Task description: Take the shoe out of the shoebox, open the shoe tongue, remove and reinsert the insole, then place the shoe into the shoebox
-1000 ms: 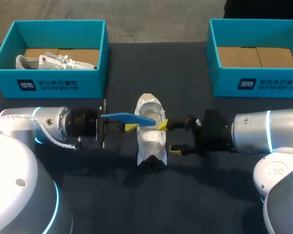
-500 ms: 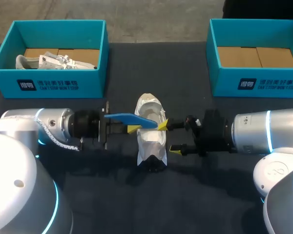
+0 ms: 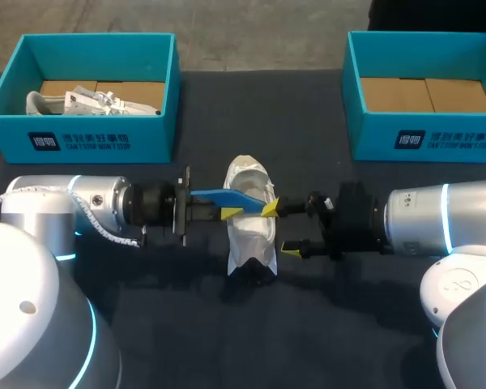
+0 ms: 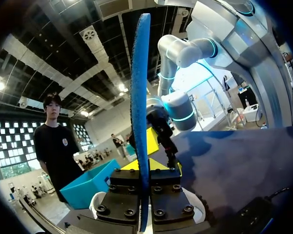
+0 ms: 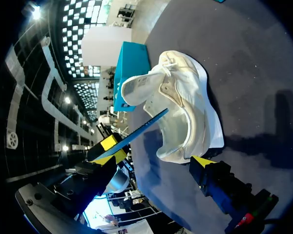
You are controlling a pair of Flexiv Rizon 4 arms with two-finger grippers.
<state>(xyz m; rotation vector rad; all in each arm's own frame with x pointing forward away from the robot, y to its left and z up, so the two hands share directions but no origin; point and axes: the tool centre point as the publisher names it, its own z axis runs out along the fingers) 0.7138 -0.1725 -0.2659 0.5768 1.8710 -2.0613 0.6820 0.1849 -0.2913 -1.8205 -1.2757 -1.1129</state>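
Where the two arms meet at mid-table, the shoe (image 3: 251, 231) rests on the dark table (image 3: 186, 324), directly between the left gripper (image 3: 229, 213) and the right gripper (image 3: 280, 228). It is outside both boxes.

Left gripper: clenched on the blue insole (image 3: 219, 196), held by one end. The left wrist view shows the insole edge-on, pinched between the two fingers. Its free end reaches over the shoe's mouth. Whether it touches the lining cannot be told.

Right gripper: released, fingers spread. One yellow tip sits against the shoe's right side near the collar. The other lies just beside the shoe's near end. Nothing is held between them.

Shoe: white and low-cut, with its long axis running away from the robot. In the right wrist view the tongue (image 5: 136, 87) is pulled forward clear of the mouth, towards the far end. Pale lining shows inside the opening.

Left box (image 3: 158, 134): teal, open-topped, at the table's far left. A second shoe (image 3: 89, 103), also white, lies on its brown cardboard floor.

Right box (image 3: 373, 138): teal, open-topped, at the far right, with brown cardboard floor showing.

Markings: the left box bears a dark label (image 3: 79, 142) with white print on its near wall, and the right box bears one of the same kind. The print is not read out. No marking can be made out on the shoe or the insole.
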